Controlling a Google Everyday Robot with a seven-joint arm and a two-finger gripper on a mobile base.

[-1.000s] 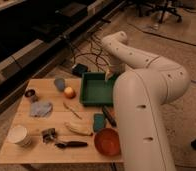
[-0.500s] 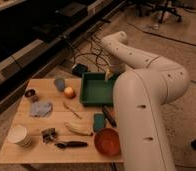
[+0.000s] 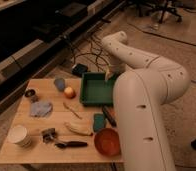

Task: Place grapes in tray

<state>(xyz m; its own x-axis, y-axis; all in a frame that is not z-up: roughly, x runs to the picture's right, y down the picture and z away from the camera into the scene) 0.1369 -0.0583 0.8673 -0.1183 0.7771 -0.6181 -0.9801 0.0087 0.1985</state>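
The green tray (image 3: pixel 93 92) sits at the far right of the wooden table (image 3: pixel 21 152); the part of its floor that shows is bare. My gripper (image 3: pixel 108 75) hangs over the tray's far right corner, at the end of the white arm (image 3: pixel 141 60) that bends in from the right. I cannot make out the grapes: none show in the tray, and anything at the gripper is hidden. A small dark roundish thing (image 3: pixel 31 93) sits at the table's left edge; I cannot tell what it is.
On the table are an orange-red fruit (image 3: pixel 69 92), a grey-blue cup (image 3: pixel 59 83), a blue cloth (image 3: pixel 41 108), a banana (image 3: pixel 78 129), a dark green block (image 3: pixel 99 121), an orange-red bowl (image 3: pixel 107 141), a white cup (image 3: pixel 19 135) and a black-handled tool (image 3: pixel 71 145). Cables lie on the floor behind.
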